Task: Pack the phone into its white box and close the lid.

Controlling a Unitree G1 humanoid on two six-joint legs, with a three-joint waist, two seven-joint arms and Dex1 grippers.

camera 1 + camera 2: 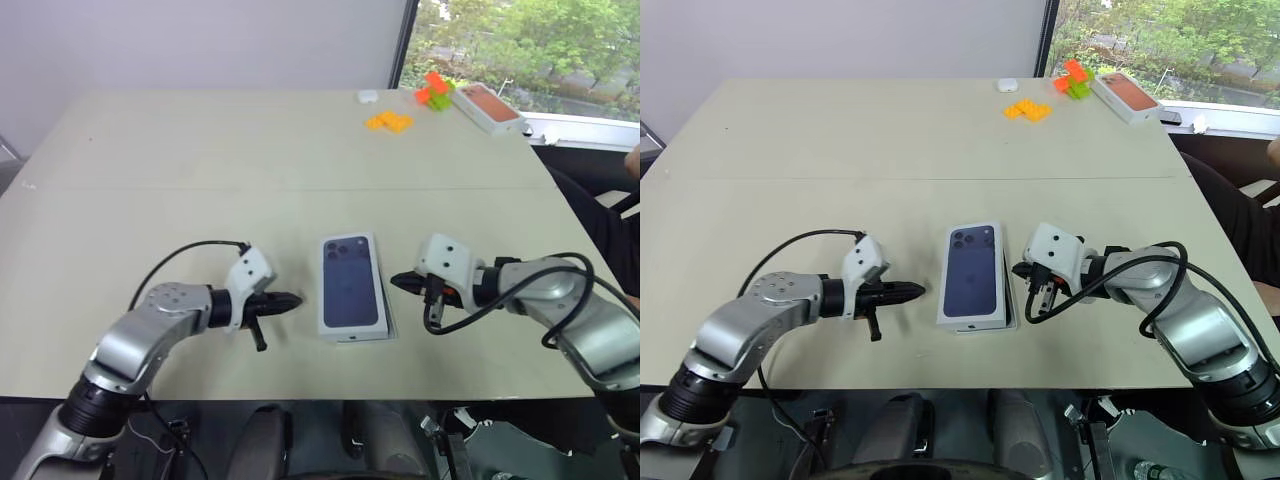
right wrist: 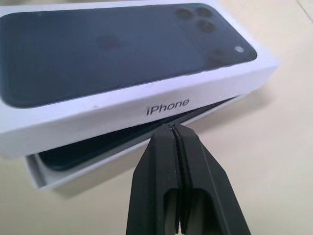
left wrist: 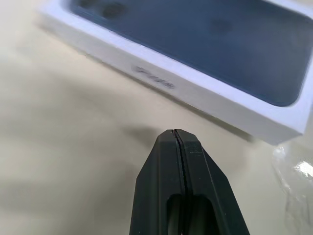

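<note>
Sitting skewed on the white box (image 2: 54, 174), the lid (image 1: 352, 282) covers the phone (image 2: 93, 149) but isn't seated. Your left hand (image 1: 292, 299) and right hand (image 1: 398, 281), both pressed together and empty, flank it; squaring and pressing down remain.

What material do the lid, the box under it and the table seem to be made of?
The lid: probably matt white cardboard, with crisp folded edges and printed lettering on its side.
The box: likely the same white cardboard, with thin walls.
The table: smooth pale beige surface with a slight sheen, perhaps laminate; the look leaves this open.
</note>
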